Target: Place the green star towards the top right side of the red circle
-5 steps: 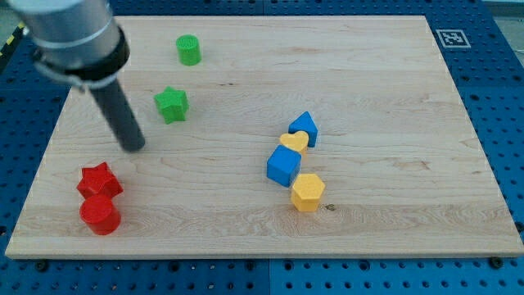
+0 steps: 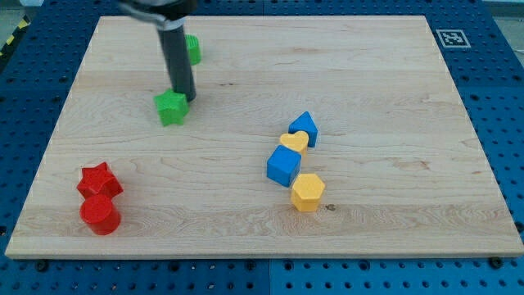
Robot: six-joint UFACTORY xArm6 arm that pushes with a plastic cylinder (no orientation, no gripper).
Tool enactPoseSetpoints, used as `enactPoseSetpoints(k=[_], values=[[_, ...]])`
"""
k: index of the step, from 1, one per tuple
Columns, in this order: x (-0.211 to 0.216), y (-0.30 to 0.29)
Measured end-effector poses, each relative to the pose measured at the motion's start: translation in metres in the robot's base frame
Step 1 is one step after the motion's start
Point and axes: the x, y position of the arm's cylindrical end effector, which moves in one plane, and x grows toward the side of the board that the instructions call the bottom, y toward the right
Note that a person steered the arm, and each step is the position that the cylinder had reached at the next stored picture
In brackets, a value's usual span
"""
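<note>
Wooden board [image 2: 368, 65]: my tip [image 2: 185, 98] touches the green star [image 2: 171, 107], grasping nothing

No readable text; fiducial marker [image 2: 449, 38] just off board corner.

green star [image 2: 171, 107], red circle [image 2: 100, 215], red star [image 2: 98, 180], blue cube [image 2: 283, 165], yellow heart [image 2: 293, 142], pale wooden board [image 2: 385, 123]

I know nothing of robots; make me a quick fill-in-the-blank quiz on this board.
1. My tip sits at the upper right edge of the green ____.
2. The red star lies just above the red ____.
3. The yellow heart lies between two ____ blocks.
Missing words: star; circle; blue
</note>
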Motion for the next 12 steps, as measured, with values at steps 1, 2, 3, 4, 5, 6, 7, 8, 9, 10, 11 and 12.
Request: enactPoseSetpoints(k=[1, 2, 3, 4, 5, 6, 7, 8, 9, 10, 11, 12], values=[[0.036, -0.005], [0.066, -0.005], [0.055, -0.003], [0.031, -0.005], [0.036, -0.040], [0.053, -0.061], [0.056, -0.050], [0.059, -0.029], [0.075, -0.029], [0.096, -0.030], [0.106, -0.026], [0.109, -0.025]])
